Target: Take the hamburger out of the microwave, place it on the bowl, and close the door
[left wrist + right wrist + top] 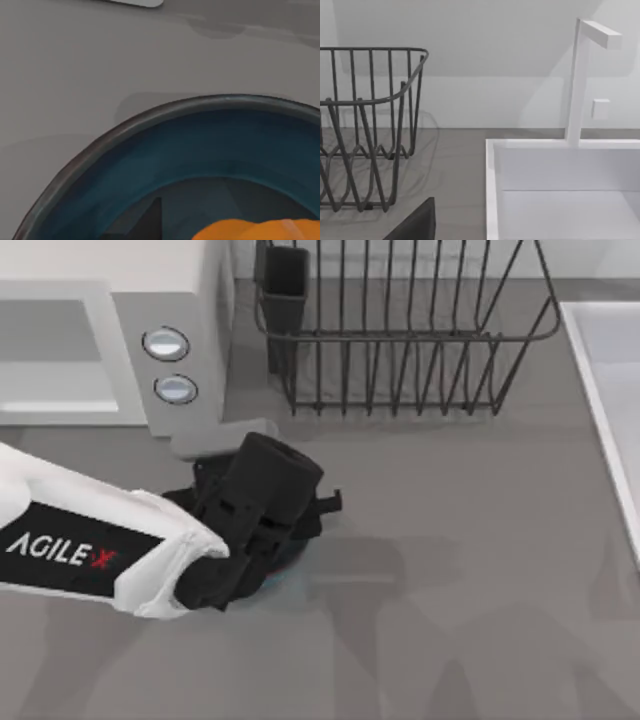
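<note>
My left gripper (pixel 262 540) hangs over the bowl (pixel 125 150), hiding it from above; I cannot tell about its fingers. The hamburger (pixel 260 230) sits inside. The microwave (pixel 150 330) and wire rack (pixel 400 340) stand behind.

- The grey tabletop (pixel 450 570) carries everything.
- The microwave (pixel 120 340) stands at its far left (door closed).
- A dark wire rack (pixel 400 340) sits just beside it.
- The bowl (pixel 125 165) rests near the microwave's front.
</note>
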`<state>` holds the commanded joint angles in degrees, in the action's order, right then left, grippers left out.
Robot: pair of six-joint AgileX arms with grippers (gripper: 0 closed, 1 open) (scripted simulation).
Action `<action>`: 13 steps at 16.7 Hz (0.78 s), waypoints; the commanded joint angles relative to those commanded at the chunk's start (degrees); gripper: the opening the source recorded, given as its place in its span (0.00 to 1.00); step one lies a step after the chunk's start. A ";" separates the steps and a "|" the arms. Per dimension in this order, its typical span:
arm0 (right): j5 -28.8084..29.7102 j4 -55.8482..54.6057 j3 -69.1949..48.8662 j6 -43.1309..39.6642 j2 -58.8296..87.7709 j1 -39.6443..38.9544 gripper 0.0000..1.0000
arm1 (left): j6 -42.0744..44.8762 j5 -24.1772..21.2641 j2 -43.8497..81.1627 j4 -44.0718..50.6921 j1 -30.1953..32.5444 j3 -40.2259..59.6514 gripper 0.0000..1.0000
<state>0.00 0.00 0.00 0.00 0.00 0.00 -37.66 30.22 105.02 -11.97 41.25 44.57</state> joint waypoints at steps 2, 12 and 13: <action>0.00 0.00 0.00 0.00 0.00 0.00 1.00 | 0.29 -0.32 1.35 -0.85 -0.33 -0.17 0.00; 0.00 0.00 0.00 0.00 0.00 0.00 1.00 | 0.34 -0.46 1.89 -0.98 -0.42 -0.41 0.38; 0.00 0.00 0.00 0.00 0.00 0.00 1.00 | 0.34 -0.46 1.89 -0.98 -0.42 -0.41 0.45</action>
<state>0.00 0.00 0.00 0.00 0.00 0.00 -37.32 29.76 106.91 -12.95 40.84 44.16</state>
